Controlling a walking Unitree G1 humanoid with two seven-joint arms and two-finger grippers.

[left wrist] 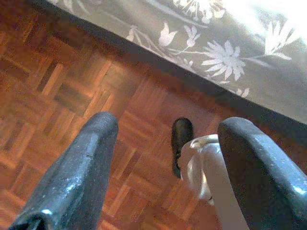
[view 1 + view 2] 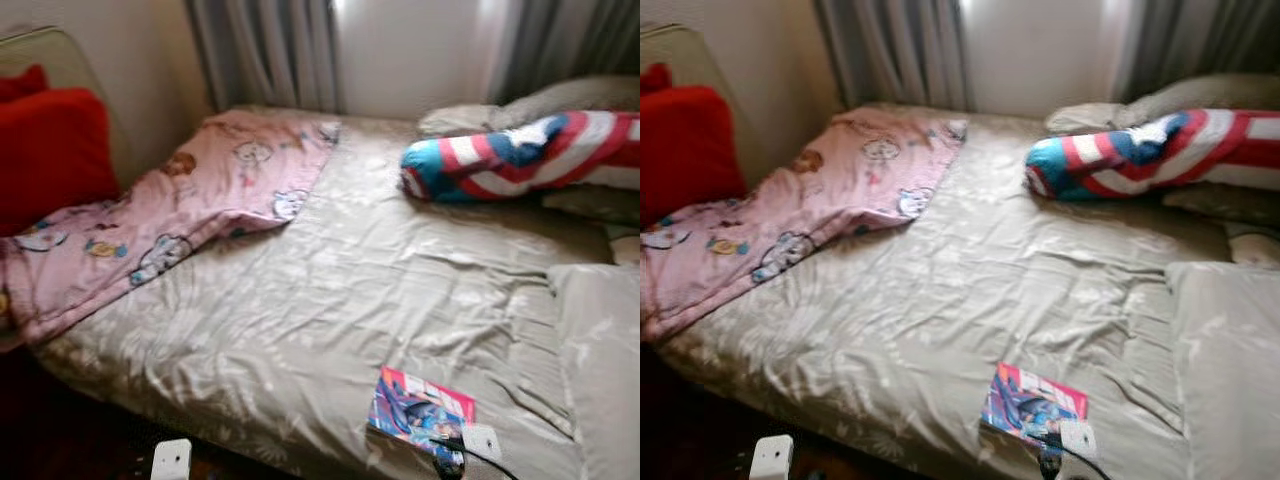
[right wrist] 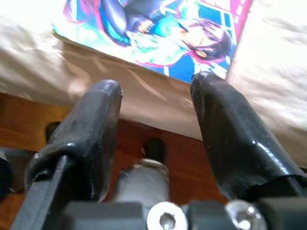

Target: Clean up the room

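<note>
Nearest, the right end effector (image 3: 156, 120) hangs spread at the near edge of the bed (image 2: 330, 300), just below one comic book (image 2: 420, 405) whose cover writing is unreadable. Lower, the left end effector (image 1: 168, 158) gapes over the parquet floor (image 1: 57, 86). Farther off lie one pink blanket (image 2: 180, 210), two red cushions (image 2: 50, 150) and one striped bolster (image 2: 540, 155).

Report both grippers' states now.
Left gripper: open, holding nothing, above the wooden floor.
Right gripper: open, holding nothing, by the comic book.
</note>
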